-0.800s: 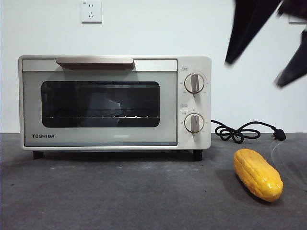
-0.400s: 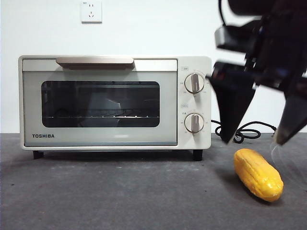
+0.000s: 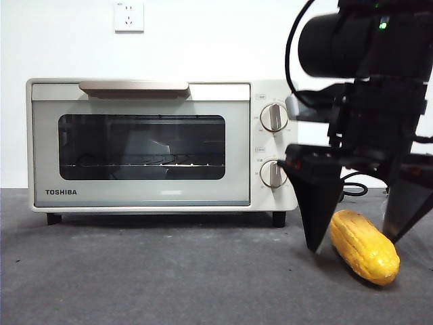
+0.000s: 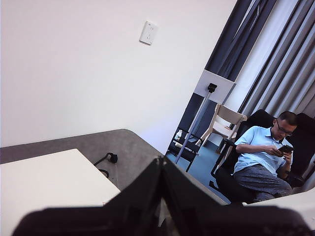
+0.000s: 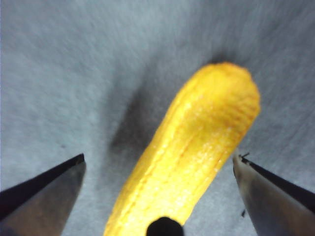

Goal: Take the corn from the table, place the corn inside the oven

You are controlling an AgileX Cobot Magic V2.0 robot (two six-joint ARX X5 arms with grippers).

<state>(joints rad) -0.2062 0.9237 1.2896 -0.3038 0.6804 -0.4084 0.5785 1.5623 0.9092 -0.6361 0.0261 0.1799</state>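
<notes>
The glossy yellow-orange corn (image 3: pixel 364 246) lies on the dark grey table (image 3: pixel 169 277), to the right of the cream Toshiba oven (image 3: pixel 162 145), whose glass door is closed. My right gripper (image 3: pixel 355 240) has come down over the cob and stands open, one jaw on each side of it, tips close to the table. In the right wrist view the corn (image 5: pixel 189 157) fills the gap between the two spread jaws of the right gripper (image 5: pixel 160 169). The left gripper (image 4: pixel 162 167) is raised away from the table with its jaws pressed together, holding nothing.
The oven's black power cord (image 3: pixel 352 189) lies on the table behind the corn, mostly hidden by the arm. A white wall with a socket (image 3: pixel 128 16) stands behind the oven. In the left wrist view a seated person (image 4: pixel 263 157) is off beyond the table.
The right arm has dropped from the upper right corner down to the table, bringing its open jaws to either side of the corn. The corn and oven have not moved.
</notes>
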